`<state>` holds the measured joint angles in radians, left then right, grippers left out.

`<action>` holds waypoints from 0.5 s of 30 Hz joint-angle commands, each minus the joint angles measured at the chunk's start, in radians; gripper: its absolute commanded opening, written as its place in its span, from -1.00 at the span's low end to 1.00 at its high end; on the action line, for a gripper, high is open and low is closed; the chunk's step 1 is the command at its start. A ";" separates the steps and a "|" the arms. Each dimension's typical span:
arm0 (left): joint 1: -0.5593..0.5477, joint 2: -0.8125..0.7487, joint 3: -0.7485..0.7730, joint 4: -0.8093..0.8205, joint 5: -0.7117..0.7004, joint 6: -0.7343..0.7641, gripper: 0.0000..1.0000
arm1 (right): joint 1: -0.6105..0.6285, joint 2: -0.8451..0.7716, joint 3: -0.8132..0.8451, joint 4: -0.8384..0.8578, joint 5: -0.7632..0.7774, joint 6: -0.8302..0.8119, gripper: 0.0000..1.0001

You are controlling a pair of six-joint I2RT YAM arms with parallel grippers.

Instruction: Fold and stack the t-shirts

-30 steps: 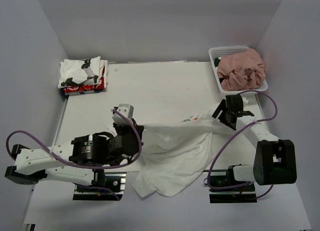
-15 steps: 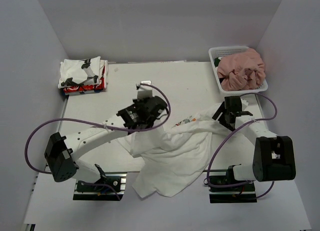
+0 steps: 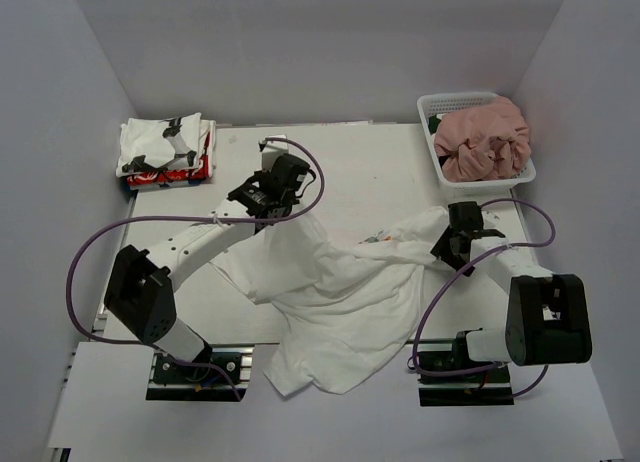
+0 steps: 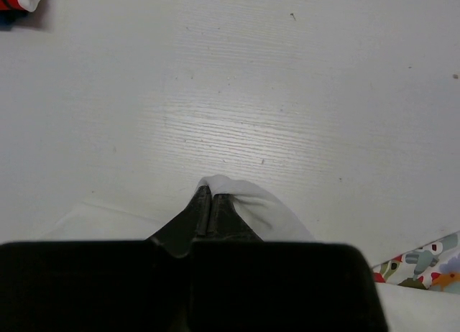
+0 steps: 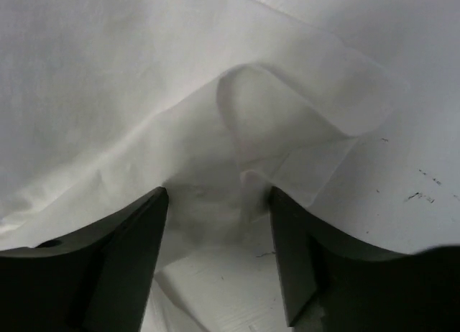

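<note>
Left gripper (image 4: pixel 210 201): clamped on a fold of the white t-shirt (image 3: pixel 340 292), far left.
Right gripper (image 5: pixel 215 203): jaws apart, straddling the shirt's right corner, unpinched.
Shirt axis: left to right between grippers, lower end over the near table (image 3: pixel 370 162) edge.

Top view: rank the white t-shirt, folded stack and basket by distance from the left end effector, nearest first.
1. White t-shirt: pinched in the left end effector, mid-table.
2. Folded stack: rear left corner.
3. Basket: rear right corner.

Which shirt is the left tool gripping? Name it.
The large white shirt, spread out in the middle. The pink one sits in the basket; the folded ones lie stacked far left.
</note>
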<state>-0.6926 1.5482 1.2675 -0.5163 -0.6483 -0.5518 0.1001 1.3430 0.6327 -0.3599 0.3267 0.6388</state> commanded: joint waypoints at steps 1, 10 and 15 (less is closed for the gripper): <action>0.030 -0.039 0.035 0.042 0.049 0.036 -1.00 | -0.002 0.039 -0.019 0.042 -0.051 0.038 0.21; 0.050 -0.201 0.024 0.062 0.058 0.130 -1.00 | 0.006 -0.070 0.067 0.061 0.004 0.009 -1.00; 0.030 -0.367 0.110 0.049 0.062 0.214 -1.00 | 0.009 -0.333 0.290 0.000 -0.012 -0.091 -1.00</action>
<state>-0.6552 1.3121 1.2953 -0.4934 -0.5838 -0.4095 0.1047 1.1492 0.7540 -0.3702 0.3061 0.6151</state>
